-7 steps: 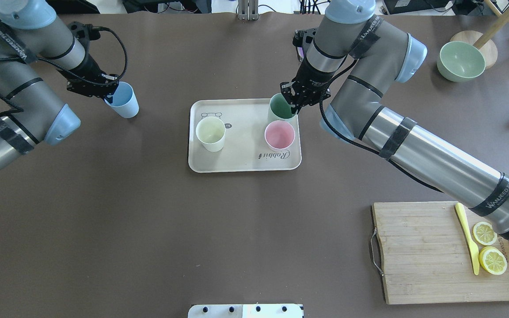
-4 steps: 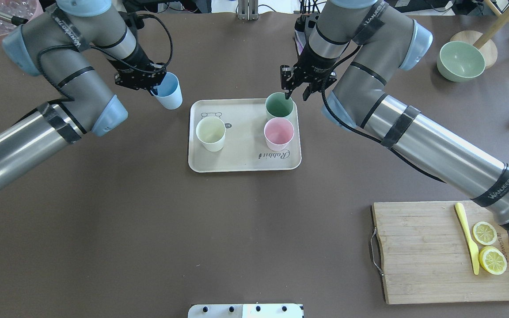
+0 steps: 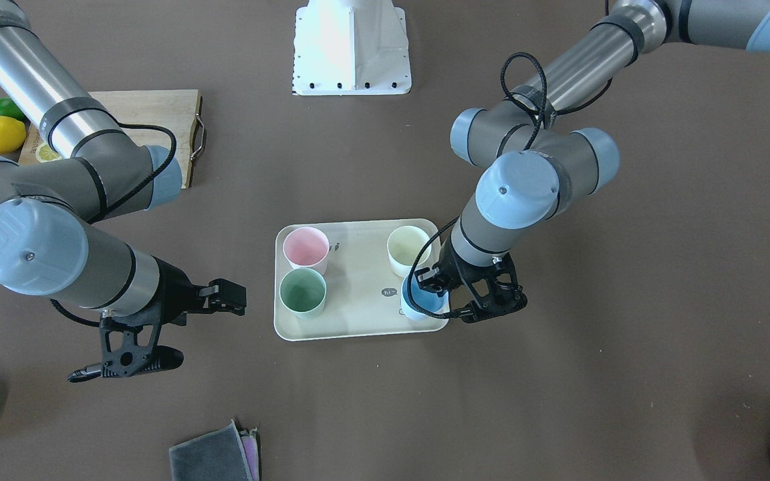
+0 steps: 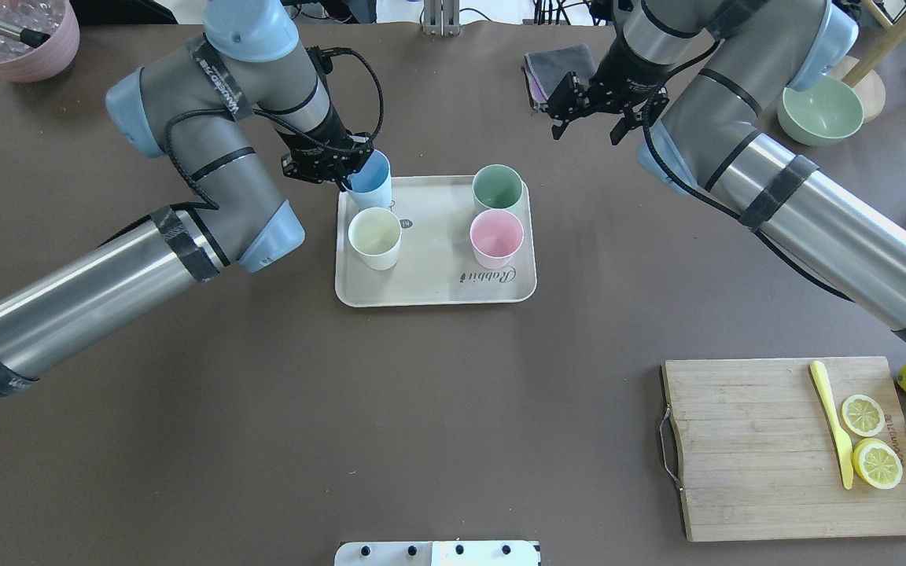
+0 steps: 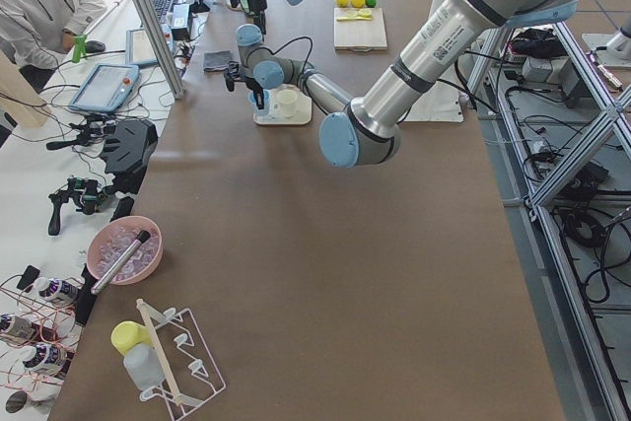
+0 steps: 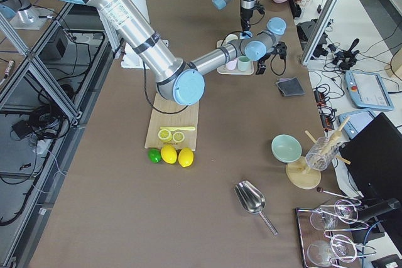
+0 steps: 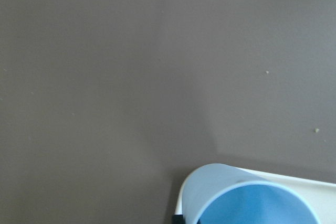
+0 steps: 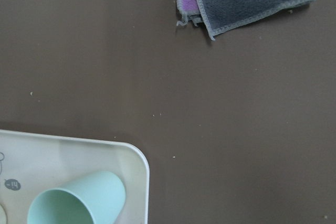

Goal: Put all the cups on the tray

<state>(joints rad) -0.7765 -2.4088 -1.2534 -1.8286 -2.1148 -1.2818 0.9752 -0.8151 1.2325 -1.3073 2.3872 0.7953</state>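
Observation:
The cream tray (image 4: 437, 271) holds the green cup (image 4: 498, 189), the pink cup (image 4: 496, 237) and the cream-white cup (image 4: 374, 237), all upright. My left gripper (image 4: 349, 174) is shut on the rim of the light blue cup (image 4: 370, 185) and holds it over the tray's far left corner. The front view shows that cup (image 3: 423, 302) at the tray's (image 3: 358, 304) near right corner, in my left gripper (image 3: 440, 288). My right gripper (image 4: 588, 132) is open and empty, beyond the tray's far right corner. The right wrist view shows the green cup (image 8: 79, 203).
A wooden cutting board (image 4: 744, 448) with lemon slices and a yellow knife lies at the near right. A green bowl (image 4: 820, 108) stands at the far right and a pink bowl (image 4: 16, 39) at the far left. Folded cloths (image 4: 551, 67) lie behind the tray.
My left gripper carried the blue cup rightward to the tray's far left corner. My right gripper let go of the green cup, opened and drew back to the far right.

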